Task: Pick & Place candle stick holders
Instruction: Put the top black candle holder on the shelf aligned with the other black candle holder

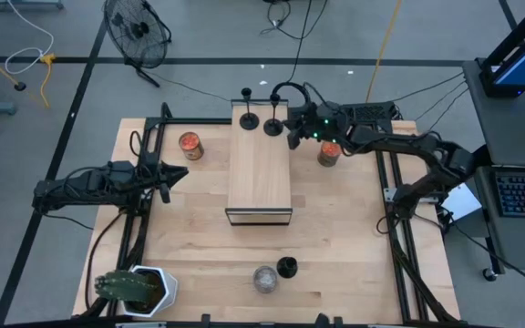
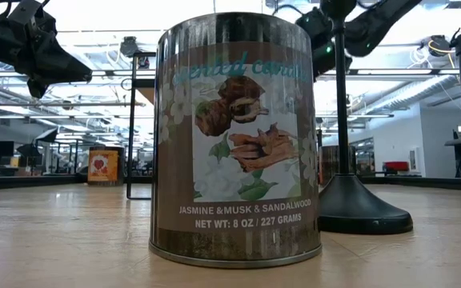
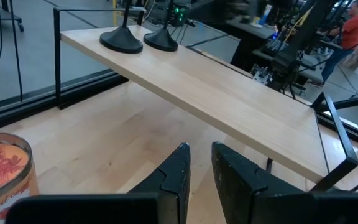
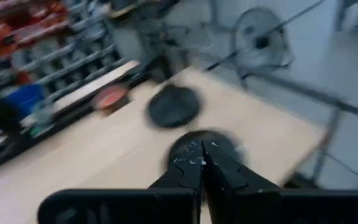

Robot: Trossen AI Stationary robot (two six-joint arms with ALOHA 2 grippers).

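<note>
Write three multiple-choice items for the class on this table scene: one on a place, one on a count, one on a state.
1. Where do two holders stand?
A. on the raised shelf
B. beside the plant
C. on the floor

2. How many orange-topped tins are on the table?
A. one
B. two
C. four

3. How are the right gripper's fingers?
A. wide apart
B. shut
C. out of view

Key:
1 A: two holders stand at the far end of the shelf.
2 B: one of the tins sits on each side of the shelf.
3 B: the right gripper shows its fingers pressed together in the right wrist view.
</note>
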